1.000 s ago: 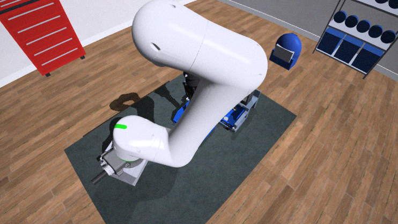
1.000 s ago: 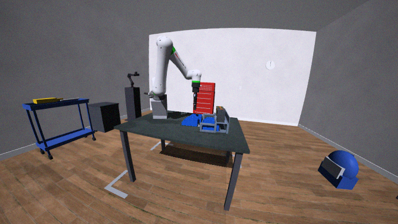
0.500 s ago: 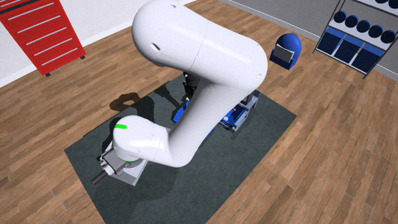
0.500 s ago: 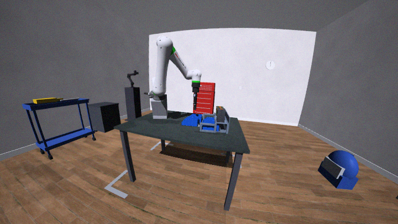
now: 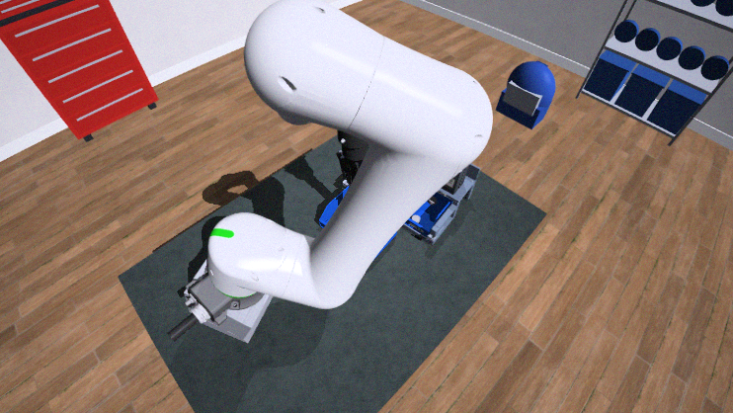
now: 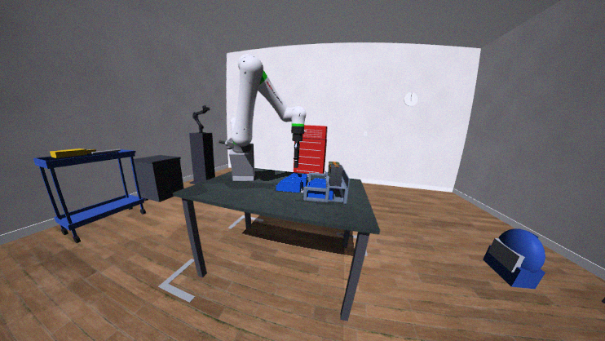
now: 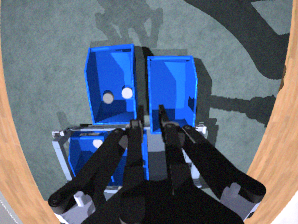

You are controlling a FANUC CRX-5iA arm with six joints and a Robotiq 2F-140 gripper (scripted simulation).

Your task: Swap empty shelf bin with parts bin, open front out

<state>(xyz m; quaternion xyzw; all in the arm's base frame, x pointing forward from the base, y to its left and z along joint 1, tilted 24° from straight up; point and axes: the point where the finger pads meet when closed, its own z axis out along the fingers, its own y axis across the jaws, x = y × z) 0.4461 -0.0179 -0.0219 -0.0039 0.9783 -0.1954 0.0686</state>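
Item: two blue open bins on the table, gripper above them, holding nothing.

Wrist view: gripper (image 7: 148, 124) points straight down, its fingers parted only a narrow way with nothing between them. Bin with parts (image 7: 111, 92), two white parts inside, lies toward 11 o'clock of the fingertips; empty bin (image 7: 172, 90) sits just beside it toward 1 o'clock. The empty bin's left wall lines up with the gap between the fingers. Shelf (image 7: 75, 151), holding another blue bin with a white part, lies toward 8 o'clock, mostly hidden by the gripper. Exterior view: gripper (image 6: 294, 164) hangs above the bins, apart from them, on the dark table (image 6: 271, 207).
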